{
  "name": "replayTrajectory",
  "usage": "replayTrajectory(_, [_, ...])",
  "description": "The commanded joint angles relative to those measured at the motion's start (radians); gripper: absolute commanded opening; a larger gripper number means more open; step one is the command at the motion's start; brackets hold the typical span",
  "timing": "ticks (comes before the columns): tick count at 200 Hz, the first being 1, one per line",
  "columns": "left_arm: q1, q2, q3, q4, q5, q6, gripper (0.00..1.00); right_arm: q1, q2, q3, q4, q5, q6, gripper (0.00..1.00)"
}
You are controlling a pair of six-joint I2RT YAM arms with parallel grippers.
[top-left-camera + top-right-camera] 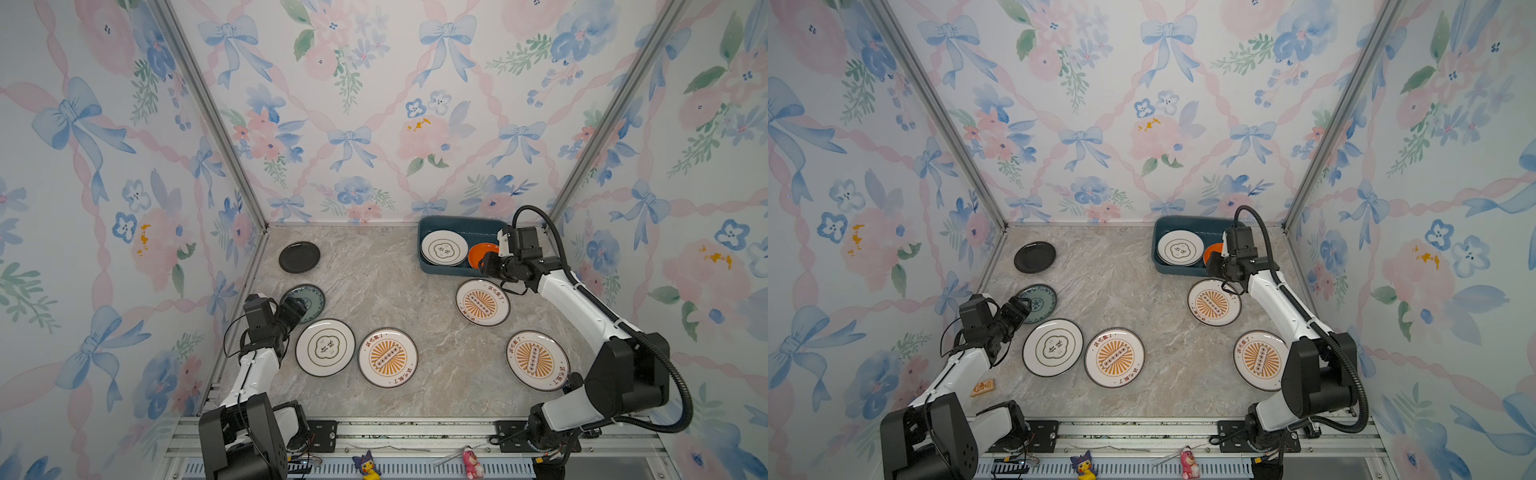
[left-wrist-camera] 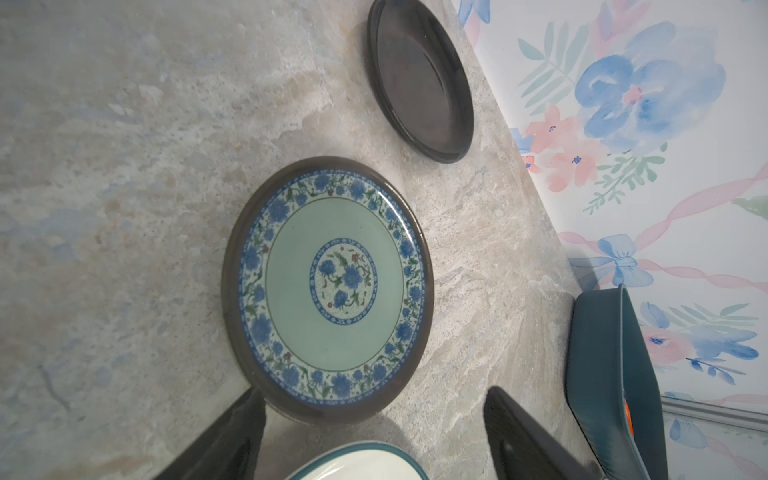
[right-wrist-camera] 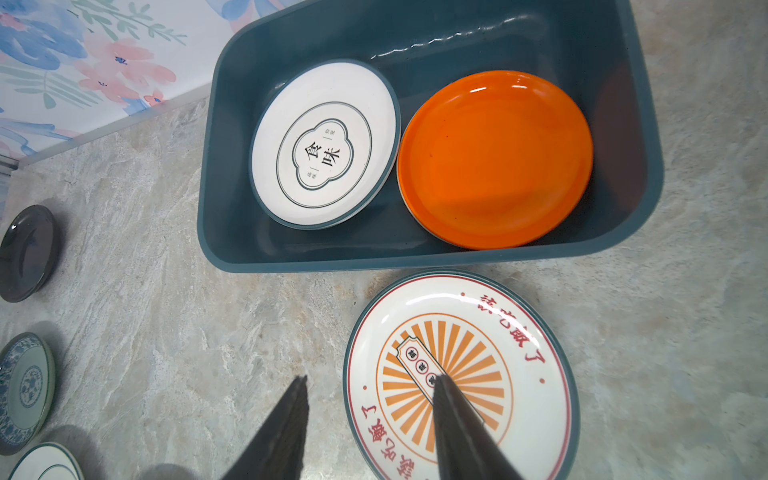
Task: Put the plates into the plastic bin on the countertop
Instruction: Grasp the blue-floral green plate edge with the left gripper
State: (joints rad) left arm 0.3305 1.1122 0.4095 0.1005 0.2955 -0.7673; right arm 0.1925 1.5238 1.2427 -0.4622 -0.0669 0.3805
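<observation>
The dark teal plastic bin point(image 1: 457, 224) point(image 3: 224, 166) stands at the back right of the countertop point(image 1: 374, 291). It holds a white cloud-emblem plate point(image 3: 324, 149) and an orange plate point(image 3: 494, 158). Several plates lie on the countertop: a black one point(image 1: 299, 257), a teal-patterned one point(image 2: 332, 274), a cloud-emblem one point(image 1: 325, 347) and three sunburst ones point(image 1: 387, 358) point(image 1: 536, 360) point(image 3: 457, 374). My left gripper point(image 2: 374, 399) is open at the teal-patterned plate's near edge, holding nothing. My right gripper point(image 3: 372, 377) is open just in front of the bin, with its jaws high above the nearest sunburst plate and nothing held.
Floral walls close in the countertop on three sides. An aluminium rail runs along the front with two small toys point(image 1: 368, 465) point(image 1: 473, 463) on it. A small orange tag point(image 1: 983, 387) lies by the left arm.
</observation>
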Motion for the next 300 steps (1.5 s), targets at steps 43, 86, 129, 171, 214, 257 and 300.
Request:
replayTrajectory(43, [0.010,0.107,-0.049,0.069,-0.014,0.014,0.84,0.013,-0.028,-0.019,0.007,0.002,-0.016,0.47])
replayTrajectory(86, [0.025,0.195,-0.046,0.136,-0.003,0.013,0.81,0.011,-0.027,-0.023,0.007,0.001,-0.016,0.47])
replayTrajectory(129, [0.041,0.257,-0.051,0.203,-0.001,0.006,0.71,0.011,-0.024,-0.023,0.008,-0.002,-0.017,0.47])
replayTrajectory(171, [0.052,0.349,-0.048,0.287,0.029,-0.004,0.55,0.011,-0.025,-0.020,0.004,-0.007,-0.017,0.47])
replayTrajectory(214, [0.053,0.430,-0.037,0.349,0.071,-0.008,0.41,0.011,-0.027,-0.019,-0.003,-0.011,-0.016,0.47])
replayTrajectory(257, [0.053,0.471,-0.036,0.380,0.095,-0.007,0.31,0.013,-0.024,-0.015,0.000,-0.020,-0.009,0.47])
replayTrajectory(300, [0.053,0.501,-0.027,0.400,0.129,-0.006,0.21,0.029,-0.027,-0.006,0.003,-0.025,-0.002,0.47])
